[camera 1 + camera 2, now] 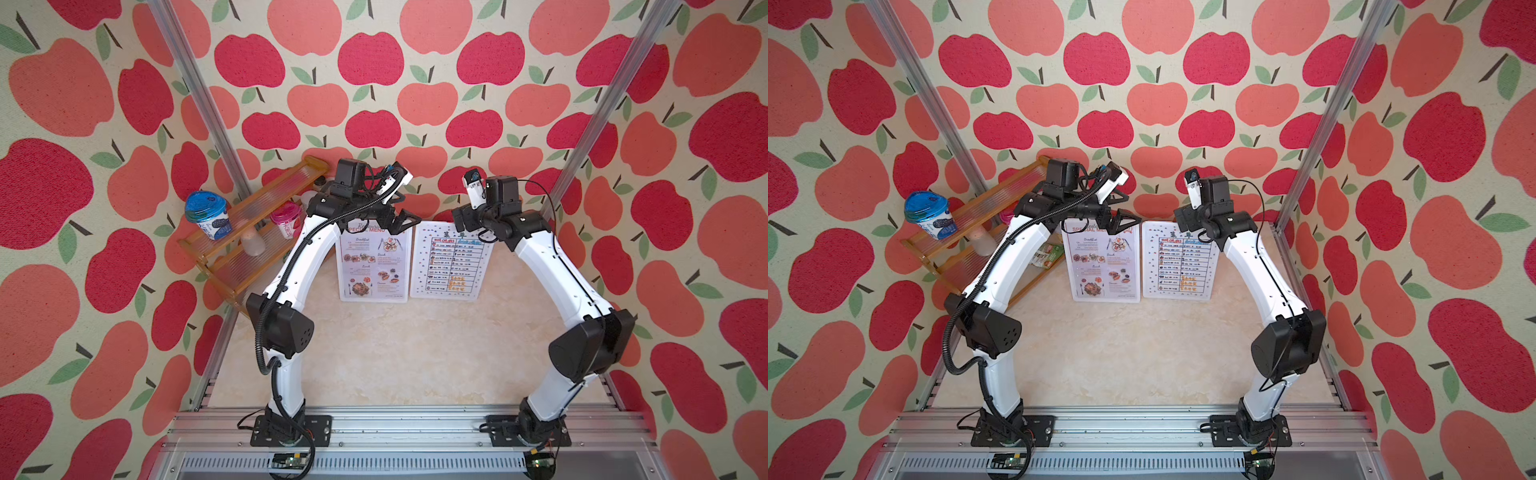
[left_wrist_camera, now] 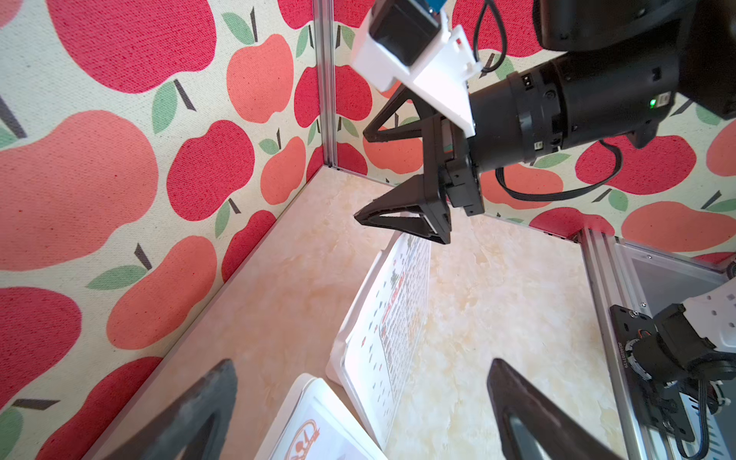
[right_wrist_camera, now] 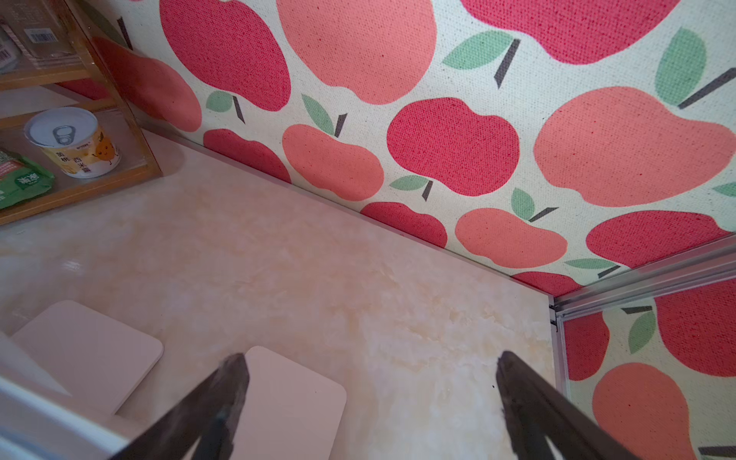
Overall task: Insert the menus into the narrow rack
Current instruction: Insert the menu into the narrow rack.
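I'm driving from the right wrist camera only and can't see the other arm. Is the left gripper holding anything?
Observer: No. The left gripper is open and empty, above the food-photo menu.
Operator: Which menu is by my gripper?
Observer: The lined-table menu; the right gripper is near its top edge.
Operator: Anything on top of the shelf?
Observer: A blue-lidded cup stands there.
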Available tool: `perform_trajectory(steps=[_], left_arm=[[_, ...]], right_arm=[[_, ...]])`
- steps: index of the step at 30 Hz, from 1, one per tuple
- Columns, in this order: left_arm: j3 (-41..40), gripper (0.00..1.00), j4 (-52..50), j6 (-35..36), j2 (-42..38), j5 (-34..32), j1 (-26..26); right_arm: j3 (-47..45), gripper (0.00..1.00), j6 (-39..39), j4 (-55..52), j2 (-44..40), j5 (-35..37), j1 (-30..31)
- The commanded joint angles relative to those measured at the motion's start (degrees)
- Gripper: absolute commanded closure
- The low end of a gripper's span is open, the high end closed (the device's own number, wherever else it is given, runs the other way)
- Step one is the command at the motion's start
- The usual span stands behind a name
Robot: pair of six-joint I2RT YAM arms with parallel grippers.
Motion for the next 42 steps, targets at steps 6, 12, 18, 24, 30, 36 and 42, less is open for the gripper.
perform_trajectory(steps=[6, 12, 18, 24, 30, 36, 42], left_arm=[[-5.61, 0.01, 4.57, -1.21, -5.34, -1.03, 0.72], [-5.31, 0.01, 3.9, -1.65, -5.82, -1.54, 0.92], [-7.34, 0.01, 4.59, -1.35, -7.8, -2.78, 1.1], [-8.69, 0.01, 5.69, -2.92, -9.18, -3.03, 2.3], [-15.94, 0.01, 11.6, -4.93, -13.25, -2.95, 3.97], [-18.68, 0.01, 12.41, -6.99, -14.69, -3.22, 4.57], [-20.08, 0.01, 13.02, -7.59, -15.45, -3.08, 4.61]], right_arm=[[-2.89, 0.01, -0.06, 2.51, -2.44, 1.97, 0.16], [1.04, 0.01, 0.78, 3.06, -2.59, 0.88, 0.87], [6.94, 0.01, 0.32, 1.33, 0.16, -0.15, 3.53], [10.64, 0.01, 0.27, -1.41, 4.49, 0.04, 6.07], [10.23, 0.01, 0.9, -2.39, 6.82, -0.24, 7.53], [9.65, 0.01, 0.81, -2.79, 7.45, 0.34, 7.64], [9.42, 0.01, 0.55, -2.91, 8.15, 1.1, 7.58]])
